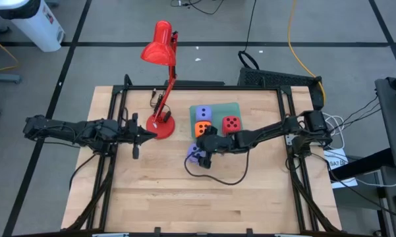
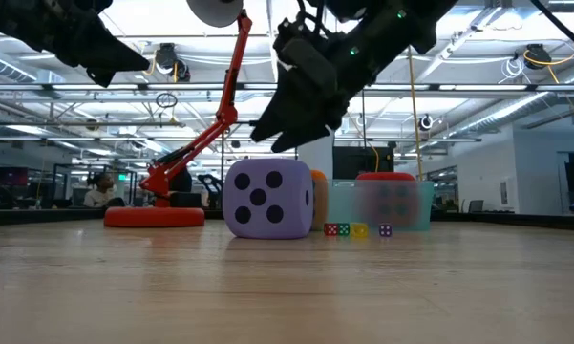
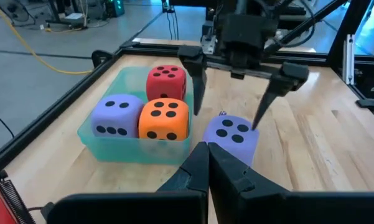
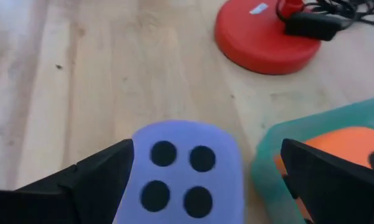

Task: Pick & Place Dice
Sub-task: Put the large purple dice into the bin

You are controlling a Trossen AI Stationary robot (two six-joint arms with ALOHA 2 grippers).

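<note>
A lavender-blue die [image 1: 194, 153] rests on the bare table by its bottom face, several dark pips up [image 3: 231, 133], just near of a teal tray [image 3: 90, 134]. The tray holds a lavender-blue die [image 3: 116, 115], an orange die [image 3: 165, 118] and a red die [image 3: 167, 81]. My right gripper [image 3: 226, 119] is open and hangs over the loose die, one finger on either side of it [image 4: 187, 174]; in the low view the fingertips [image 2: 267, 141] are slightly above its top. My left gripper [image 3: 206, 158] is shut and empty, at the table's left near the lamp base.
A red desk lamp stands on its round base [image 1: 161, 125] left of the tray, its arm leaning toward the far edge. A black cable [image 1: 217, 176] loops from my right arm above the table near the loose die. Four tiny coloured dice [image 2: 360, 229] lie by the tray.
</note>
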